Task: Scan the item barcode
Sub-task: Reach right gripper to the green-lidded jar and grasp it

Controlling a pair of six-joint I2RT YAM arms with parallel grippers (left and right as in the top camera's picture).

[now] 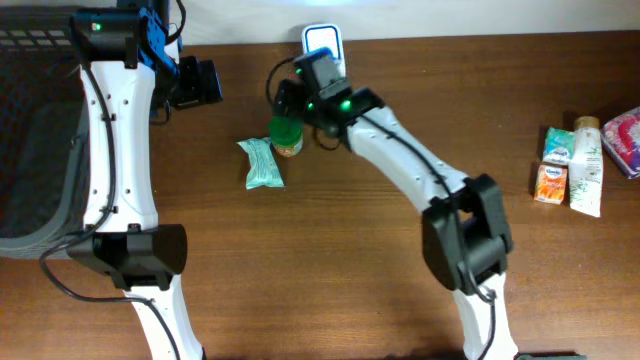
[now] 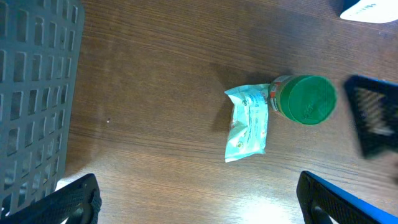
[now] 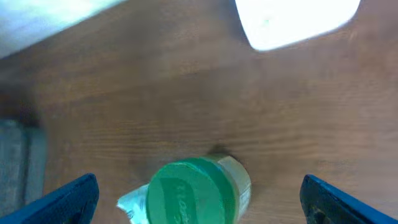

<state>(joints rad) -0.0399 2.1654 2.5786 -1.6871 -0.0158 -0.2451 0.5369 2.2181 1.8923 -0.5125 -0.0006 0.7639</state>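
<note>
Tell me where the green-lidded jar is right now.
In the overhead view the green-lidded jar stands at the far middle of the table, right beside the pale green packet and a little short of the white scanner.

Green-lidded jar (image 1: pixel 287 137) stands upright (orange label) near the white scanner (image 1: pixel 322 40).

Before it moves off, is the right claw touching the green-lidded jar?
Apart. The right wrist view shows the right claw open wide, its fingers standing clear of the green-lidded jar on both sides.
</note>
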